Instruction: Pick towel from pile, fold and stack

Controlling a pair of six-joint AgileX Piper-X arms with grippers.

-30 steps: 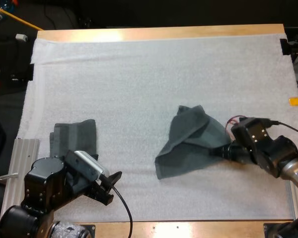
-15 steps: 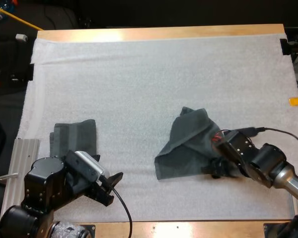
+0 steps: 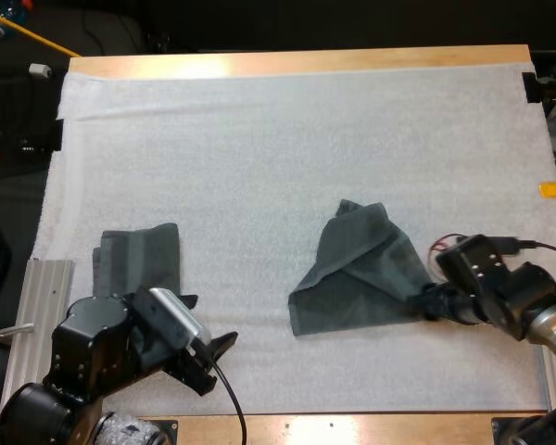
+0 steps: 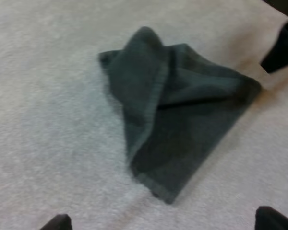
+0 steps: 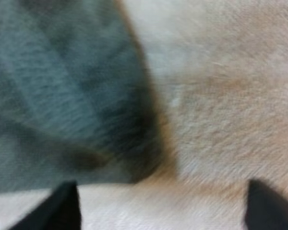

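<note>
The crumpled towel (image 3: 357, 271) is judged to be soft, light and limp. It is expected to drape and drag on the mat (image 3: 259, 139) rather than keep a shape, so a corner or hemmed edge is best pinched, where few layers have to be lifted. One flap is seen folded over the rest, giving a rough triangle.

The towel's pointed corner lies directly ahead of the right pincer (image 3: 419, 303), close to the fingertips. That pincer is released: its fingers are spread wide and nothing is gripped between them.

The left pincer (image 3: 215, 363) is also released and empty. The crumpled towel lies well apart from it, ahead across the mat. A folded towel (image 3: 139, 258) is seen near the left pincer on its outer side, partly covered by the arm. The mat is carried by the wooden table (image 3: 296, 61).
</note>
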